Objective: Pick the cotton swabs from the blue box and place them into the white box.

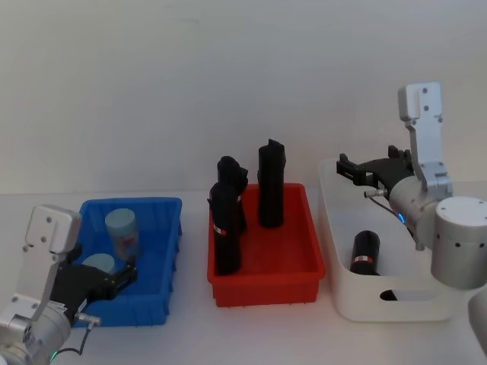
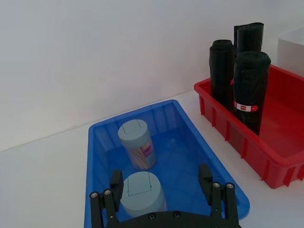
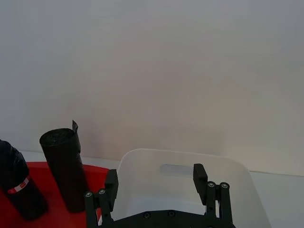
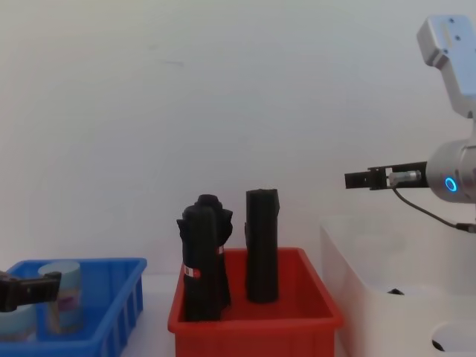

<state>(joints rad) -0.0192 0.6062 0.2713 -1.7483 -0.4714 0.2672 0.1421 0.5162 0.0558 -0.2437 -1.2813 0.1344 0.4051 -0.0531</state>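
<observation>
The blue box (image 1: 161, 228) stands at the front left and holds two cotton swabs jars with pale teal lids. One jar (image 1: 122, 232) (image 2: 137, 144) stands toward the back. The nearer jar (image 1: 99, 265) (image 2: 141, 193) sits below and beyond the fingers of my left gripper (image 1: 122, 277) (image 2: 160, 179), which is open and above the front of the box, not closed on it. My right gripper (image 1: 356, 170) (image 3: 156, 175) hangs open and empty above the back of the white box (image 1: 335, 228) (image 3: 190, 190). From the chest view, the left gripper (image 4: 37, 288) is beside a jar (image 4: 61, 305).
A red bin (image 1: 266, 275) (image 2: 280, 156) with three upright black rolls (image 1: 270, 182) stands between the two boxes. Another black roll (image 1: 365, 253) lies inside the white box. A plain wall runs behind the table.
</observation>
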